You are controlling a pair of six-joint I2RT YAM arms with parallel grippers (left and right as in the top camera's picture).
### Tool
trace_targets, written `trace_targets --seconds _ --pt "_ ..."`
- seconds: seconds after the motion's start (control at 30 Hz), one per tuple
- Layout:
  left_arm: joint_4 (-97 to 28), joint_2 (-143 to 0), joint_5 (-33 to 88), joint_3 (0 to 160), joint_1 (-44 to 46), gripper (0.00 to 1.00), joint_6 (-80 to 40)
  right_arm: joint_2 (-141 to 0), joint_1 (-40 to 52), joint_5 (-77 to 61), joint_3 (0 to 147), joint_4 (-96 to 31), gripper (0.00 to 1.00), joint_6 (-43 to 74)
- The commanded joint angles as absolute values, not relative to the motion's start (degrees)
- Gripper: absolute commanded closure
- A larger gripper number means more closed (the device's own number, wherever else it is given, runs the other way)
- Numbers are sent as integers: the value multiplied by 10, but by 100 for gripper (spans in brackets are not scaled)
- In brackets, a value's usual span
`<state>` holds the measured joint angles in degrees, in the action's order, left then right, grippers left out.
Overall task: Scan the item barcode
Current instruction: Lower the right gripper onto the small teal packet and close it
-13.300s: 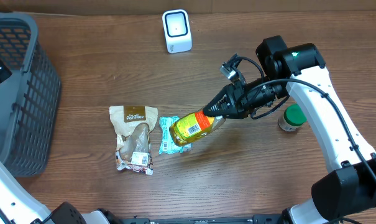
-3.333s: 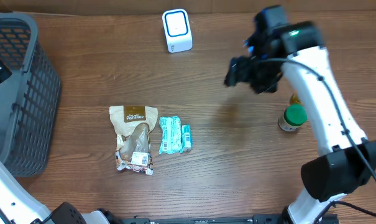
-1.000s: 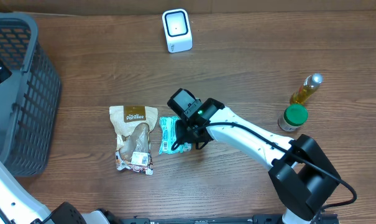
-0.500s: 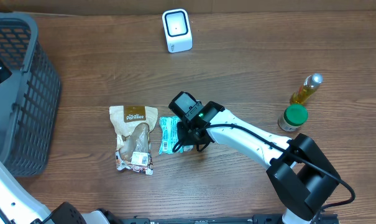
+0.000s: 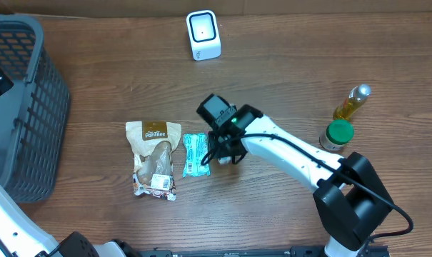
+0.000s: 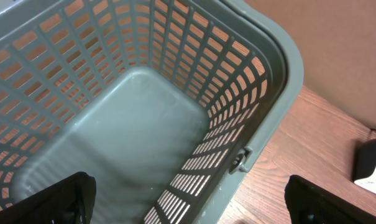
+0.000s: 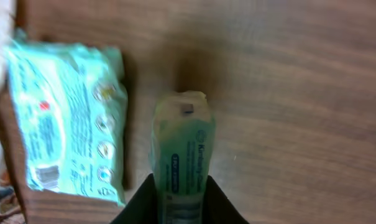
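A narrow green tissue pack with dark blue print stands end-on between my right gripper's dark fingers, which are shut on its sides above the wooden table. In the overhead view the right gripper sits just right of a wider teal pack, and its wrist hides most of the held pack. The wider teal pack lies flat on the table to the left. The white scanner stands at the back of the table. My left gripper hangs wide open over the grey basket, with nothing between its fingers.
A brown snack pouch lies left of the teal pack. A yellow oil bottle and a green-lidded jar stand at the right. The grey basket fills the left edge. The scanner's corner shows beyond the basket.
My right gripper has closed on the narrow green pack and drawn it slightly right, away from the wider teal pack. The left arm has not moved.
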<state>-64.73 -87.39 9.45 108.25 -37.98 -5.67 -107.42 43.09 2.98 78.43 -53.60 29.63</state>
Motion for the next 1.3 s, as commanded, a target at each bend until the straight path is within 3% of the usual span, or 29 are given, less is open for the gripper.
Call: trace_targets --seconds 0.0,0.47,1.0,1.03,1.1,1.27 --pt "-645 -876 101 1079 -379 0 -60 -1074 429 45 799 -541 85 284" --pt "-645 -876 101 1079 -379 0 -60 -1074 429 128 783 -547 83 331" --pt "-645 -876 101 1079 -379 0 -60 -1074 429 130 761 -533 77 332" --pt "-645 -876 101 1079 -379 0 -60 -1074 429 130 761 -532 76 332" --pt "-645 -876 101 1079 -379 1 -60 -1074 429 130 761 -532 63 332" --pt "-645 -876 101 1079 -379 0 -60 -1074 429 130 761 -528 59 332"
